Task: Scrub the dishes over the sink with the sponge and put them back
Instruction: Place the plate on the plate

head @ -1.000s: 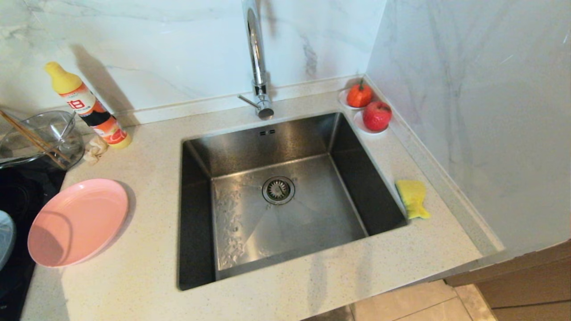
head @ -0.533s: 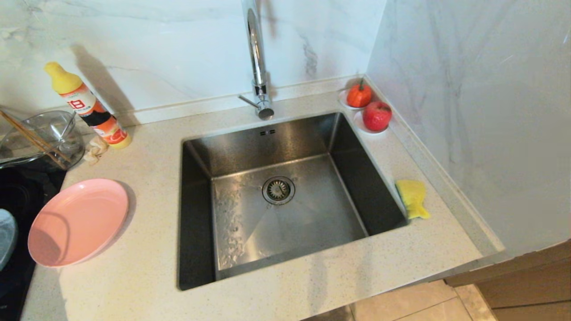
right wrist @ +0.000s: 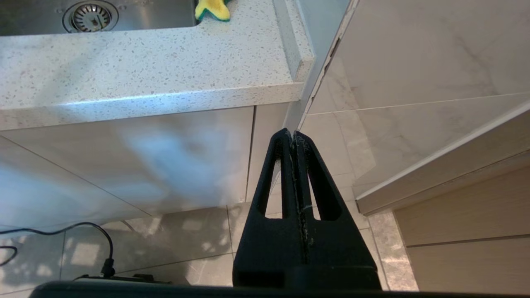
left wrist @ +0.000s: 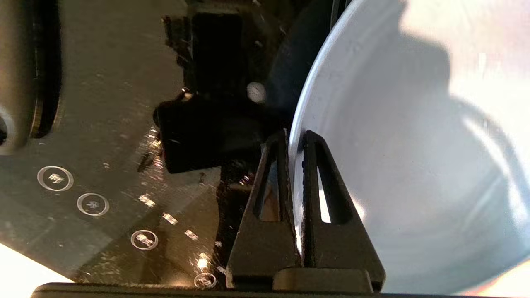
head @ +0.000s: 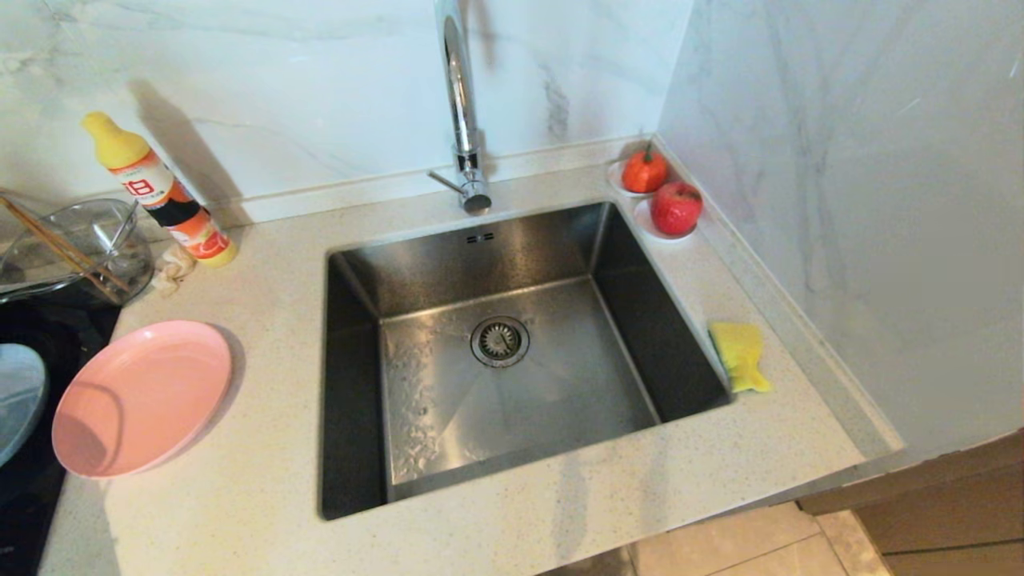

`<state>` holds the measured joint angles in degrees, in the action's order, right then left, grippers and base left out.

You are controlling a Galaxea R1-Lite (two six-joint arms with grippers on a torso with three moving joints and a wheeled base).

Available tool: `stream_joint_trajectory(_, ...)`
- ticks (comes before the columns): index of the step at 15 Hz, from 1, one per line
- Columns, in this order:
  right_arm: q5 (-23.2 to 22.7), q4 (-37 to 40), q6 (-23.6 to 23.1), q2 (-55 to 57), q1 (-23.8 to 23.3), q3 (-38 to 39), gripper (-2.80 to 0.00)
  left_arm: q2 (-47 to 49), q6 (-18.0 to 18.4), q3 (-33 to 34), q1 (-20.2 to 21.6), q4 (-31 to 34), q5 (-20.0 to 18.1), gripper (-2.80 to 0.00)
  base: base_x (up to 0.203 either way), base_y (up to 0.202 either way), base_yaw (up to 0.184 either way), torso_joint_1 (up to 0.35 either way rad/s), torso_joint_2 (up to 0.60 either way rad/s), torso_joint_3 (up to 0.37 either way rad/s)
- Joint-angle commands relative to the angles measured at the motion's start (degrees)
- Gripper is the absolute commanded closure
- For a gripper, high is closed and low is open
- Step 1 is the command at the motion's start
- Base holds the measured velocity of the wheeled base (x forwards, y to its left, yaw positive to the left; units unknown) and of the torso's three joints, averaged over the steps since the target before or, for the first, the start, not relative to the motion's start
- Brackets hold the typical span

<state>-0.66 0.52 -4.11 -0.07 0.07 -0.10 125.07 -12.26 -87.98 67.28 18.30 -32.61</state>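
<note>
Two plates at the left of the sink; left gripper clamped on the blue one

Head view. Two plates lie left of the sink (head: 512, 352): the pink plate (head: 142, 398) rests on the speckled countertop (head: 264, 480), and only an edge of the light blue plate (head: 18, 400) shows at the frame's left border, over the black cooktop (head: 40, 336). The sponge (head: 739, 355), yellow face up, lies on the counter just beside the sink's right rim. Chrome faucet (head: 462, 104) stands behind the basin. Dish soap bottle (head: 160, 192) stands behind the pink plate; glass bowl (head: 76, 248) with chopsticks sits to its left. Two red fruits (head: 676, 206) on small white saucers sit in the back right corner. Neither arm is visible here.

Left wrist view. Left gripper (left wrist: 295, 138) has its fingers pressed onto the rim of the light blue plate, one finger on each side of the edge. Glossy cooktop with round touch controls (left wrist: 93, 204) lies below.

Right wrist view. Right gripper (right wrist: 293, 134) hangs with fingers pressed together, holding nothing, in front of and higher than the counter edge, above the tiled floor (right wrist: 186, 248). Sponge and drain strainer (right wrist: 90, 16) appear far off.
</note>
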Motion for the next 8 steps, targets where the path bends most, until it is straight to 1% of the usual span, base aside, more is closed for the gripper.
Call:
stream_joint_trajectory(1,0.0,0.0,-0.1,0.0,0.0,0.0,0.00,-1.9,0.2,-0.4,0.0,0.3,-0.3,0.00,0.000,0.000,0.000,0.000,0.00,0.000)
stream_joint_trajectory(3,0.0,0.0,-0.1,0.0,0.0,0.0,0.00,-4.2,0.1,-0.5,0.0,0.7,-0.6,0.00,0.000,0.000,0.000,0.000,0.00,0.000)
stream_joint_trajectory(6,0.0,0.0,-0.1,0.0,0.0,0.0,0.00,-7.9,0.5,-1.3,0.0,5.9,-4.0,0.00,0.000,0.000,0.000,0.000,0.00,0.000)
stream_joint_trajectory(8,0.0,0.0,0.0,0.0,0.0,0.0,0.00,-10.2,0.9,-1.3,0.0,8.2,-5.2,0.00,0.000,0.000,0.000,0.000,0.00,0.000)
